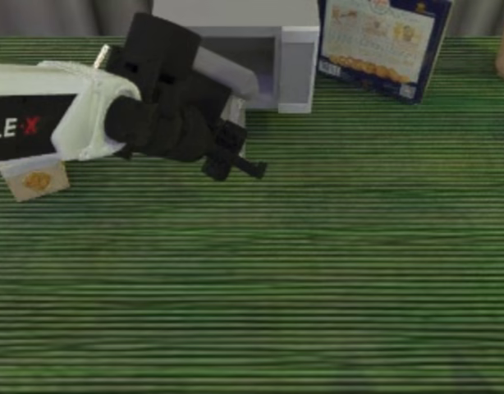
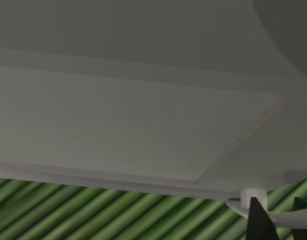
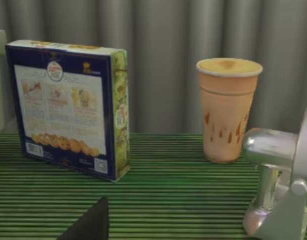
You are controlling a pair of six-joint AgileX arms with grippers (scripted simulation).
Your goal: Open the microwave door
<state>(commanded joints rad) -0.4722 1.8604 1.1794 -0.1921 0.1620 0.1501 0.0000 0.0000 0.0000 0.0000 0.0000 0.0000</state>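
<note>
Top view shows the microwave (image 1: 268, 49) at the upper middle of the frame, its cavity exposed, and the microwave door (image 1: 227, 78) swung out toward the bench (image 1: 318, 271), largely hidden under the left arm reaching in from the left edge. Left gripper (image 1: 235, 160) sits at the door's outer edge, and the left wrist view shows its jaws pinching the pale handle (image 2: 253, 196). Right wrist view shows a blue carton (image 3: 68, 107), a cup (image 3: 226, 110) and a metal appliance (image 3: 278, 190); whether the right arm's jaws are spread or pressed together I cannot tell.

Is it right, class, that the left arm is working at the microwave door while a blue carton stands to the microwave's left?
Not quite. The top view shows the blue carton standing to the right of the microwave, not its left. The left gripper is indeed at the microwave door.
</note>
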